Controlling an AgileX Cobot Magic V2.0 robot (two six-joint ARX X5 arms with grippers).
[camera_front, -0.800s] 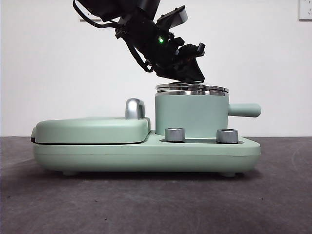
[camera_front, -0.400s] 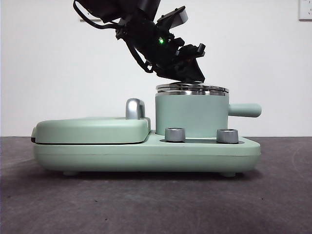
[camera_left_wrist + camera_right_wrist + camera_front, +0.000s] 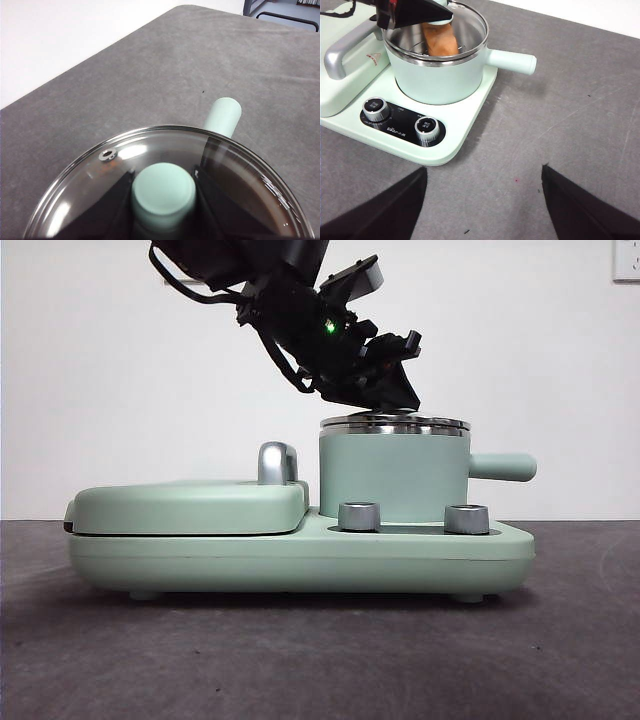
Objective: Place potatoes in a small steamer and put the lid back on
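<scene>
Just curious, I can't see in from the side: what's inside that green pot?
Through the glass lid an orange-brown potato shows inside the steamer pot. The left hand grips the lid's knob, hiding part of it.

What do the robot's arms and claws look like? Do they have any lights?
Both are black. The left gripper sits on a chunky black arm with looped black cables, a small glowing green light, and a grey block on top. Its fingers are flat, wedge-shaped black plates. The right gripper shows only two broad matte black fingers with slanted edges, with no markings visible.
</scene>
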